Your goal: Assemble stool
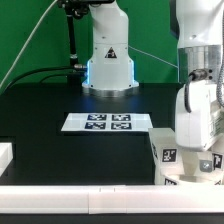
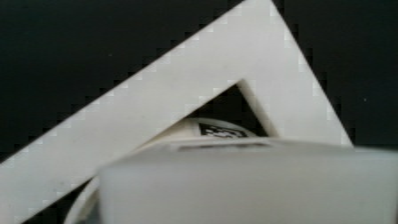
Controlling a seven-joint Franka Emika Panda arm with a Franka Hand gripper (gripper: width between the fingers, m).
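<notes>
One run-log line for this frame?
phase: stool assembly | tool: half open, low at exterior view's right | white tagged plastic stool parts: beside tool | marker board: mid-table | grasp: cannot tell

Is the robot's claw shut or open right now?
Half open. The gripper is low at the exterior view's right, beside white tagged stool parts. Its fingers are hard to see, and whether it holds anything cannot be told.

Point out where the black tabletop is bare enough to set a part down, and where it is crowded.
Bare table lies on the exterior view's left, between the robot base and the front border rail, and left of the marker board. The exterior view's right front corner is crowded: the gripper sits among tagged white stool parts there.
</notes>
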